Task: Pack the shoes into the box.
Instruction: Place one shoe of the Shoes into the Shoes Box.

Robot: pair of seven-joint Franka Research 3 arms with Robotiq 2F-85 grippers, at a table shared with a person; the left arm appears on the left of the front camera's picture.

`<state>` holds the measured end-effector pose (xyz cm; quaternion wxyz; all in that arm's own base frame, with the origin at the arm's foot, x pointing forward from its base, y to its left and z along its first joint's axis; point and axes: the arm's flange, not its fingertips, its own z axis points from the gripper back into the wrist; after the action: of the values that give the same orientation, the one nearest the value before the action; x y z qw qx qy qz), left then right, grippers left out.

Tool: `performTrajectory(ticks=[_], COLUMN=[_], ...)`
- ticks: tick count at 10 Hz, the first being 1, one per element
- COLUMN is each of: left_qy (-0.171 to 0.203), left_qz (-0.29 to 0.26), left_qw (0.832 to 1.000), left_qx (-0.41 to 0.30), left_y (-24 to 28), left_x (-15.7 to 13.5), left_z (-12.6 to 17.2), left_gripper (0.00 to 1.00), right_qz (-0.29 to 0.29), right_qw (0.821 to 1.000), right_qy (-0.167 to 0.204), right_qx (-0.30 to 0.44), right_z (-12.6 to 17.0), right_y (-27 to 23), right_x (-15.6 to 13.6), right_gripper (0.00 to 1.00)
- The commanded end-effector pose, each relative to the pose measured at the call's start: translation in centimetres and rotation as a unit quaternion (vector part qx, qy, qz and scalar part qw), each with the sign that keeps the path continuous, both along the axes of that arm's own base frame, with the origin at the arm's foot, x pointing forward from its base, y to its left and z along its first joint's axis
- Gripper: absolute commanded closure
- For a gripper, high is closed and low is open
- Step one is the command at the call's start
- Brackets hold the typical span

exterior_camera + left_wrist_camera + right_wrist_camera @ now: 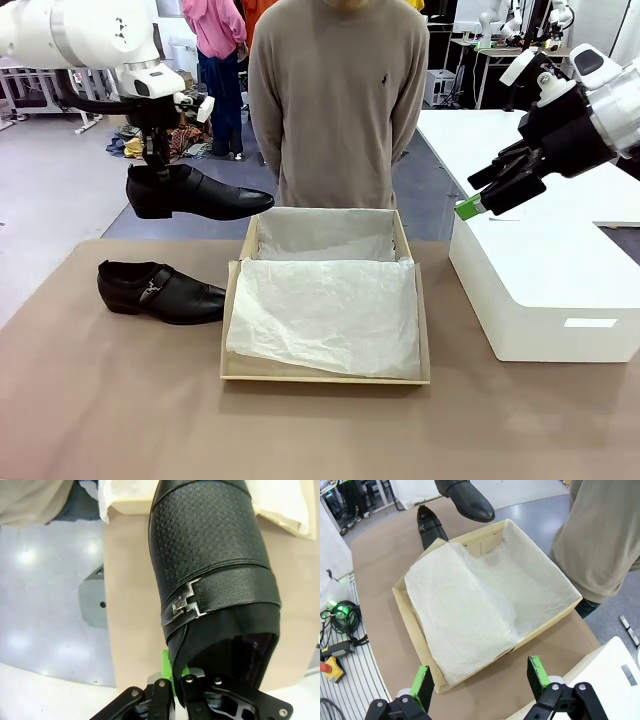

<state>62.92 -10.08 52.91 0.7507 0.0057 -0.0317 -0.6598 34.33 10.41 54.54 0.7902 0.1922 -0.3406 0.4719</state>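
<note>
Clamping left claw [157, 172] shut on the rear collar of one shoe [196, 194]. In left wrist view, pinching the shoe's back edge between green pads [166, 672], with silver buckle [186, 602] facing the camera.

Hanging in the air above table [120, 400], directly under the claw: that shoe, sole roughly level, toe pointing toward box [324, 377] and ending near its far left corner.

Lying on the table below and nearer: second shoe [160, 290], on its sole, toe just beside the box's left wall, apart from either claw.

Sitting open at mid-table: the box, lined with white tissue paper [325, 315].

Hovering high on the right over white block [540, 290]: right claw [478, 200], jaws spread wide, gripping nothing, well apart from both shoes.

Standing behind the box: person [340, 100].
</note>
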Motion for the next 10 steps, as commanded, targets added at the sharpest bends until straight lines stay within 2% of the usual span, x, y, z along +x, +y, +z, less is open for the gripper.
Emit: performTrajectory(ticks=[1,6,7,10], left_qy=[-0.007,-0.001,-0.007,0.018], left_qz=[-0.005,-0.002,0.003,0.009], left_qw=[1.000,1.000,1.000,1.000], left_qx=[0.006,0.003,0.005,0.005], left_y=[0.2,0.1,-1.1,-6.2], left_x=[0.3,0.2,-0.1,-0.5], left_z=[0.4,-0.1,0.8,3.4], left_gripper=[1.00,1.00,1.00,1.00], right_qz=[0.009,0.009,0.009,0.009], right_qw=[1.000,1.000,1.000,1.000], right_qy=[-0.004,-0.004,-0.004,-0.004], right_qx=[0.009,0.009,0.009,0.009], right_z=[-0.1,-0.1,-0.1,-0.1], right_y=[0.0,0.0,0.0,0.0], right_x=[0.2,0.2,0.2,0.2], right_gripper=[0.00,0.00,0.00,0.00])
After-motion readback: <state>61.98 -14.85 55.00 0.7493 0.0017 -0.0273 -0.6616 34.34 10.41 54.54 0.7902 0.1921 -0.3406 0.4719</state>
